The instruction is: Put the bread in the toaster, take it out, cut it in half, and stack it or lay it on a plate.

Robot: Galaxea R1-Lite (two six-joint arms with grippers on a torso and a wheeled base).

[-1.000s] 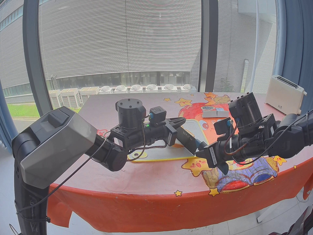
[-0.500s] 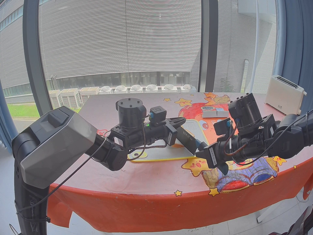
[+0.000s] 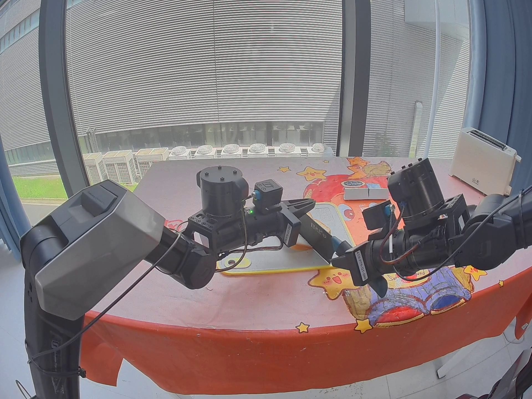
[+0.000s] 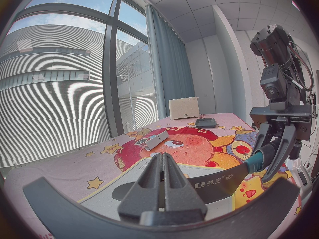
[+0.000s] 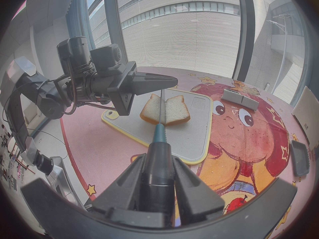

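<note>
A slice of bread (image 5: 172,110) lies on the white cutting board (image 5: 186,140) with a yellow rim. My right gripper (image 5: 159,160) is shut on the black handle of a knife (image 5: 159,133). The blade stands edge-on over the middle of the slice, so I cannot tell whether the bread is split. My left gripper (image 5: 172,81) is shut on nothing and hovers just above the bread's far side. In the head view the left gripper (image 3: 303,206) and the right gripper (image 3: 344,257) meet over the board (image 3: 277,261), with the dark blade (image 3: 318,233) between them. The white toaster (image 3: 484,160) stands at the far right.
A dark rectangular plate (image 5: 300,157) lies near the toaster (image 5: 309,113). A grey block (image 3: 366,193) sits behind the board. The rectangular table has a pink cartoon cloth (image 3: 249,300) with an orange skirt, and there is free room along its front edge.
</note>
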